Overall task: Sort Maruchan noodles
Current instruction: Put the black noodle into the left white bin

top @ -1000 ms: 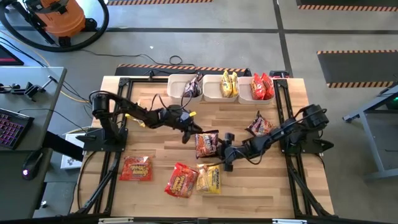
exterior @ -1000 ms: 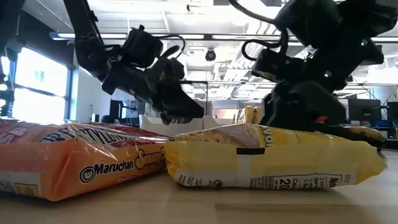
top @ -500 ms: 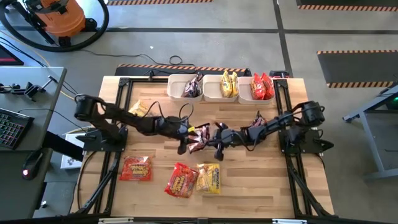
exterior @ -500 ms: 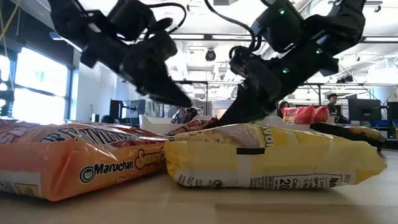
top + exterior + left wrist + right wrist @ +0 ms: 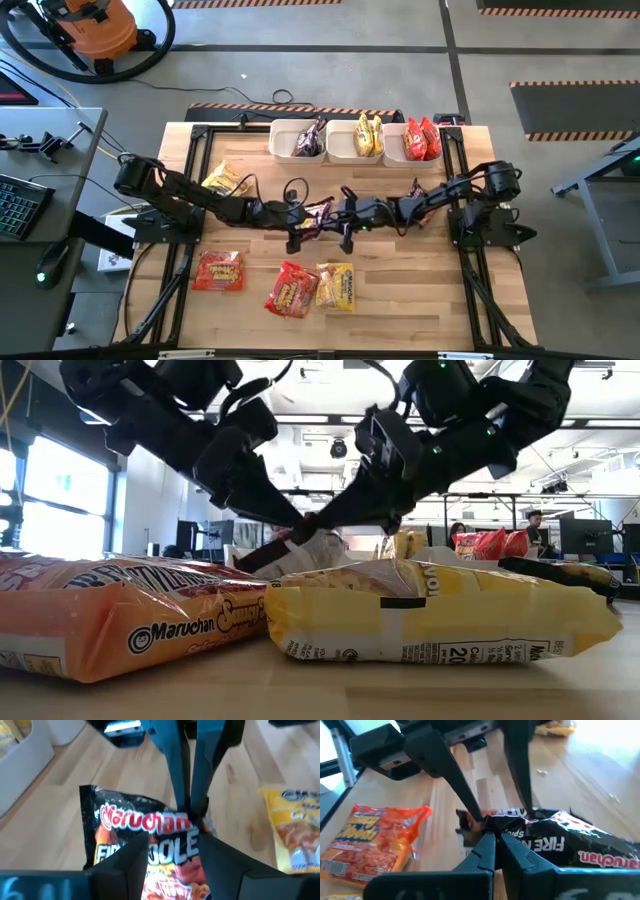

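Observation:
A dark Maruchan noodle packet [image 5: 320, 210] hangs over the table's middle between my two grippers. My right gripper [image 5: 495, 839] reaches in from the right and is shut on it. My left gripper [image 5: 172, 840] reaches in from the left and is open, its fingers standing on either side of the packet [image 5: 127, 822]. Two red packets [image 5: 220, 270] [image 5: 288, 290] and a yellow one [image 5: 338, 285] lie flat near the front edge. Another yellow packet [image 5: 222, 180] lies at the left. My right gripper pinches the dark packet's crinkled edge [image 5: 492, 824] between its two fingers. They come slanting down from the table's right. The packet is tilted and off the table. My left gripper's fingertips [image 5: 476, 817] stand close against that same edge; whether they touch it, I cannot tell.
Three white bins stand along the far edge: the left one [image 5: 285, 148] holds dark packets, the middle one [image 5: 340, 148] yellow, the right one [image 5: 398, 152] red. Another dark packet [image 5: 413, 190] lies partly under my right arm. Black frame rails run along both sides.
My right gripper has moved toward the far edge and risen a little. My right gripper has swung in from the near side and taken hold of the dark packet. The packet has come up off the table and shifted toward the far left.

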Controlling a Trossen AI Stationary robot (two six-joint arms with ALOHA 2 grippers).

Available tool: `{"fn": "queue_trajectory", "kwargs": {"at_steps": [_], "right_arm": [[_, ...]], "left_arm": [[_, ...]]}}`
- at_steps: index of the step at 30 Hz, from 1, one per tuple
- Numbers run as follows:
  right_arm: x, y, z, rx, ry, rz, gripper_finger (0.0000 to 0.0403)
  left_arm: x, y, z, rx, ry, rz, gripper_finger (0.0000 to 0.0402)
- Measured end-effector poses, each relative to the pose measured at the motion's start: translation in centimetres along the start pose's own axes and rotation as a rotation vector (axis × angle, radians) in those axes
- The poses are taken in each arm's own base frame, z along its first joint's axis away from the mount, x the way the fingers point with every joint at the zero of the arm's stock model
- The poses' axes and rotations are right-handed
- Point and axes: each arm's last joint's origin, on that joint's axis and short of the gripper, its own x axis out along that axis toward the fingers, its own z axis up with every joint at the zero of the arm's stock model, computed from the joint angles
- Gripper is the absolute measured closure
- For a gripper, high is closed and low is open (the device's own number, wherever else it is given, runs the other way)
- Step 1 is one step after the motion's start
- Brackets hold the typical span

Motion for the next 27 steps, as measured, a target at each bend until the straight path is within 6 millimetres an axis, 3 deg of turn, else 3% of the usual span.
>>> {"fn": "queue_trajectory", "kwargs": {"at_steps": [18, 22, 27], "right_arm": [[0.3, 0.3, 1.1, -0.055, -0.026, 0.013, 0.0403], [0.3, 0.4, 1.2, -0.055, -0.041, 0.011, 0.0402], [0.3, 0.3, 1.4, -0.040, -0.063, -0.020, 0.0380]], "left_arm": [[0.4, 0.4, 0.7, -0.099, -0.009, -0.083, 0.0232], [0.5, 0.6, 0.7, -0.112, -0.012, -0.076, 0.0274], [0.5, 1.0, 0.7, -0.074, -0.012, -0.066, 0.0374]]}}
